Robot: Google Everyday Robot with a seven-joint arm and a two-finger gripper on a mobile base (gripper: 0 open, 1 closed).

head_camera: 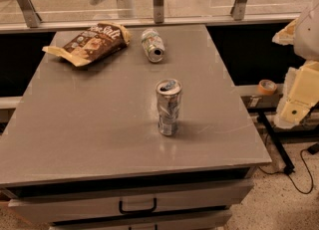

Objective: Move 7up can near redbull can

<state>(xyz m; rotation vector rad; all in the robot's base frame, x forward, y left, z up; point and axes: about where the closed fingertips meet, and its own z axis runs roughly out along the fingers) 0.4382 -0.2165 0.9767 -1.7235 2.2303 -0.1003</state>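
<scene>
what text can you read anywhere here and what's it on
"Salt": white lettering on the brown snack bag; other print blurred.
7up can, lying on its side: markings unreadable.
redbull can, upright: markings unreadable.
gripper, at the picture's right edge: no text visible.

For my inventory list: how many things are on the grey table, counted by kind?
Drinks cans: 2, the 7up can on its side and the redbull can upright.
Snack bags: 1, the brown bag.
Total: 3.
The tool hangs off the table, at the right edge of the view.
</scene>
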